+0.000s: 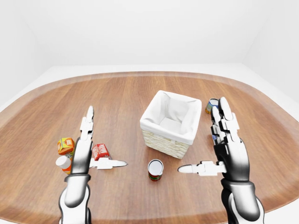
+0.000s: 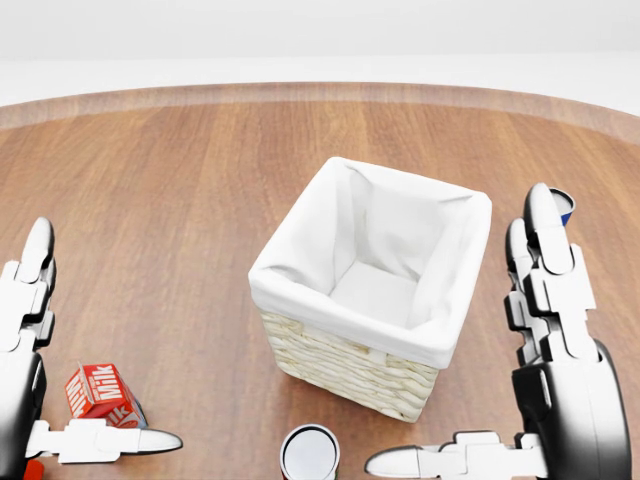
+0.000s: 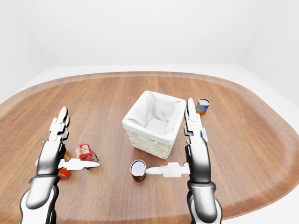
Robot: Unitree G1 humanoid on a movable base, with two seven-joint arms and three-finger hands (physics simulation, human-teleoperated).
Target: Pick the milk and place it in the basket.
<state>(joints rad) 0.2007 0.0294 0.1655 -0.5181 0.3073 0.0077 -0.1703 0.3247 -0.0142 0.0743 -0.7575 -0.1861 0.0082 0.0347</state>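
Note:
The milk [image 2: 100, 391] is a small red carton marked "Milk", lying on the wooden table at the bottom left of the head view; it also shows in the left-eye view [image 1: 100, 151]. My left hand [image 1: 93, 142] is open, fingers straight up and thumb stretched out just under the carton, not gripping it. The basket [image 2: 375, 290] is woven with a white cloth lining, empty, at the centre. My right hand [image 1: 210, 144] is open and empty to the right of the basket.
A tin can [image 1: 155, 169] stands below the basket between my hands. An orange carton [image 1: 66, 146] and a white-capped bottle [image 1: 63, 163] lie left of my left hand. Another can [image 3: 202, 106] stands right of the basket. The table's rim [image 1: 140, 74] curves round.

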